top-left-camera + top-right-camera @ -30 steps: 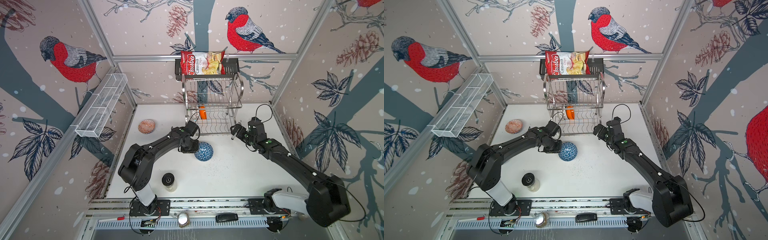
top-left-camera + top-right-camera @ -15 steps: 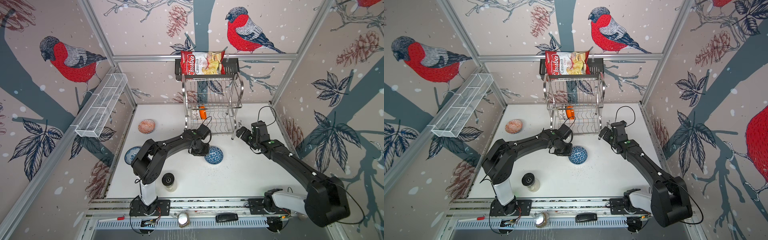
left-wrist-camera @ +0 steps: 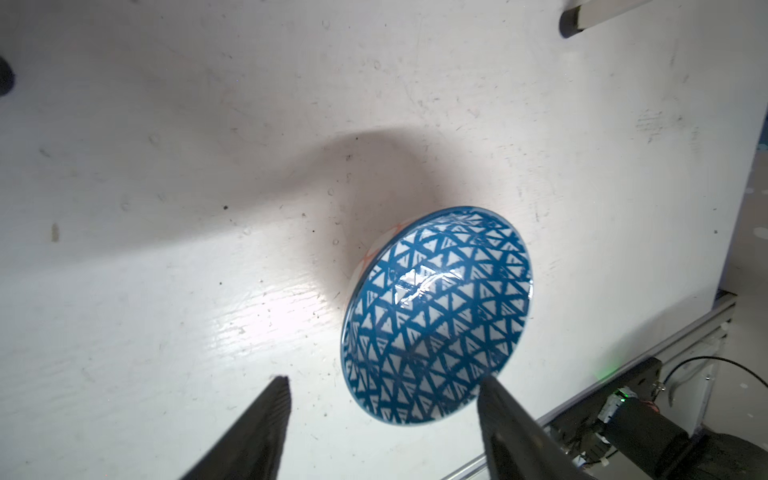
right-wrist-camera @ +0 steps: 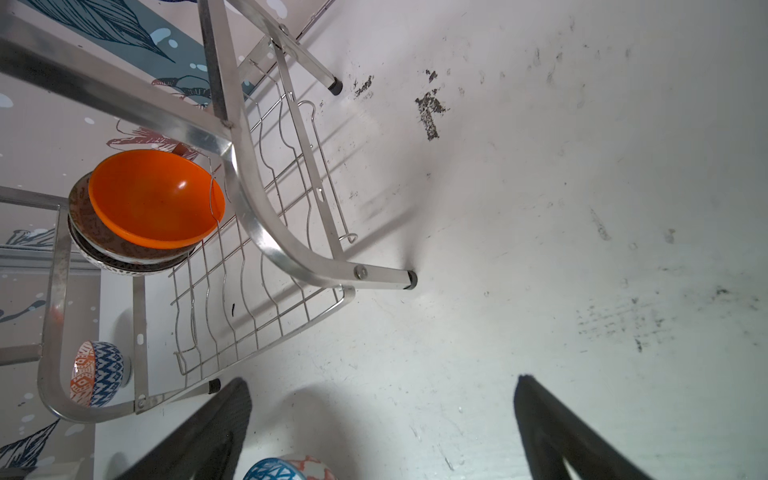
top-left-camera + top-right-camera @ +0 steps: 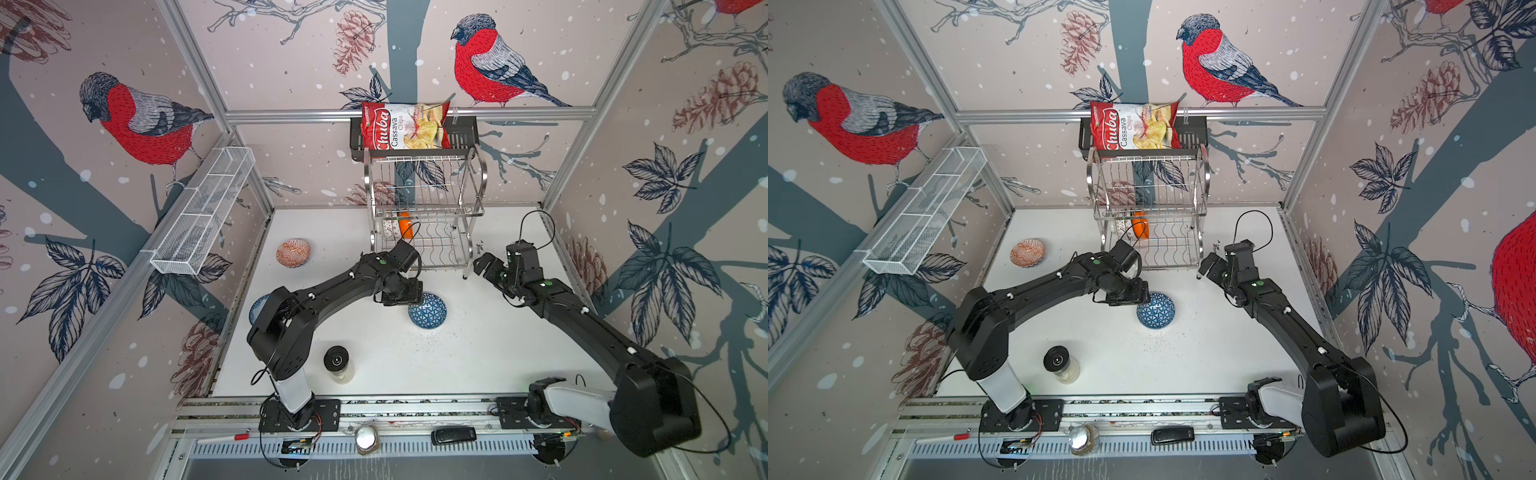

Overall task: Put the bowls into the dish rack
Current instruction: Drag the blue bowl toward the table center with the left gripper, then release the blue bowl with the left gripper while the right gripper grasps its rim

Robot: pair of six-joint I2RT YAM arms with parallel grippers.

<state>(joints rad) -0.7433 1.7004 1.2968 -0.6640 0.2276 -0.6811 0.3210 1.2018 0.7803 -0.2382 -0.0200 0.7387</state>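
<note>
**Blue triangle bowl to be taken by its rim**

The left gripper (image 5: 411, 293) is seen with its jaws spread and nothing between them. The blue triangle-patterned bowl (image 3: 436, 316) rests on the table (image 5: 478, 353) just ahead of its fingertips, nearer one finger than the other. For a sound grip, one finger is best brought inside the rim and one outside, and the wall pinched before any lift. Being round, the bowl has no long axis. Its mouth is turned upward and, in the left wrist view, looks oval from the camera's slant. The dish rack (image 5: 426, 187) stands beyond the gripper, with an orange bowl (image 5: 405, 224) on its lower tier. The right gripper (image 5: 482, 266) is held wide and empty beside the rack's front leg.
</note>
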